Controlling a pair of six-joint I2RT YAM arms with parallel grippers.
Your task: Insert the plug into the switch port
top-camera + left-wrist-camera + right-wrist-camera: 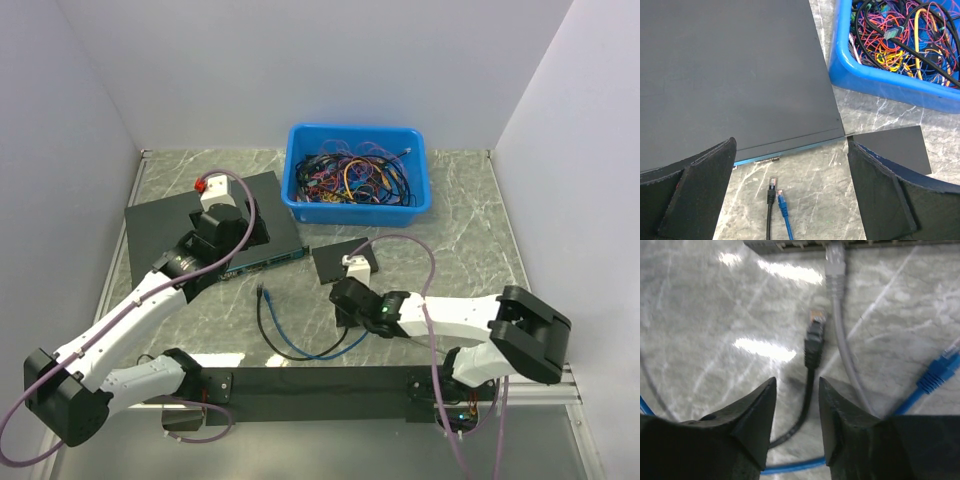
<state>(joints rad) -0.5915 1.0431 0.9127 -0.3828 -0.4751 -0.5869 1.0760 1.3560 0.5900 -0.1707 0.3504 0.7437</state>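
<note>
The blue cable's clear-tipped plug (941, 370) lies on the table to the right of my right gripper (797, 385). Its other end (781, 196) lies beside a black plug (772, 184) below my left gripper (790, 170). The small black switch (345, 262) shows its port edge (790, 244) at the top of the right wrist view, with a grey cable (836, 270) plugged in. My right gripper (345, 297) is open, low over the table, its fingers either side of a black cable (814, 347) without touching it. My left gripper (232, 240) is wide open and empty above the large unit's front edge.
The large black unit with a blue front strip (205, 230) lies at the left. A blue bin (357, 172) of tangled coloured cables stands at the back. The blue and black cables loop (300, 345) in front of the arms. White walls close in the sides.
</note>
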